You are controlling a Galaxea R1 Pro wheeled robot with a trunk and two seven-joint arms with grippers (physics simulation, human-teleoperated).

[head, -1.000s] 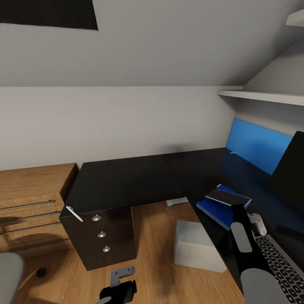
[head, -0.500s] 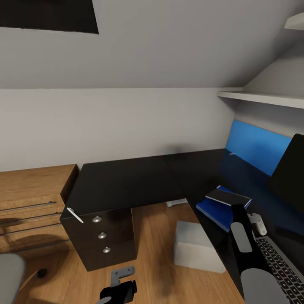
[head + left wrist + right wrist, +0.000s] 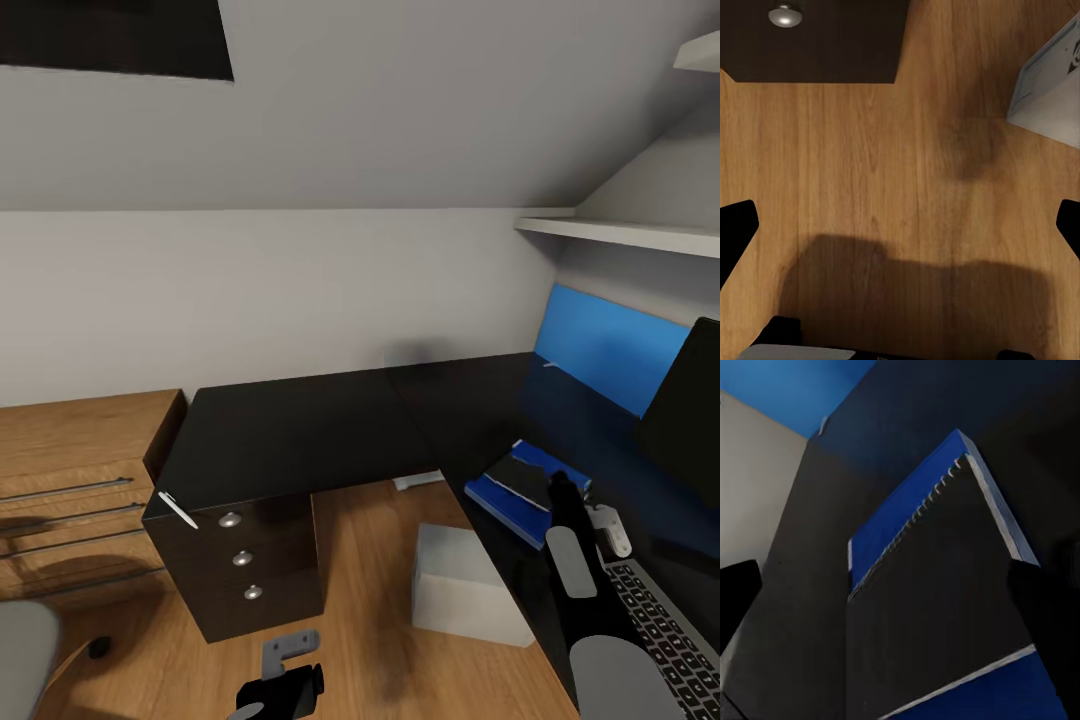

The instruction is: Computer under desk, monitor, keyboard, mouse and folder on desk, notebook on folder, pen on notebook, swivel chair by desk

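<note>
The folder (image 3: 505, 495) lies flat on the glossy black top of the desk (image 3: 300, 430), on the right wing, with the dark notebook (image 3: 525, 478) resting on top of it; from the right wrist the notebook (image 3: 937, 622) looms close, its spiral edge running beside the blue folder (image 3: 907, 521) beneath. The right gripper (image 3: 562, 487) reaches over the near corner of that stack, its fingers dark shapes at either side of the right wrist view, well apart and spread around the notebook's near end; whether they touch it cannot be told. Just right of the arm shows a small white part of the right gripper, and nearer, the keyboard (image 3: 665, 625) runs along the desk's right edge, with the monitor (image 3: 685, 410) standing beyond it against the blue back panel (image 3: 605, 345). On the wood floor (image 3: 370, 600) under the desk rests the computer (image 3: 465, 585). A white pen (image 3: 177, 508) lies at the near left corner of the desk's left wing, above the drawers (image 3: 245, 570). The left gripper (image 3: 285, 675) hangs low over the floor, its fingers (image 3: 736, 229) wide apart with nothing between them. The swivel chair (image 3: 25, 650) shows at the near left, beside a light-wood cabinet (image 3: 75, 480).
</note>
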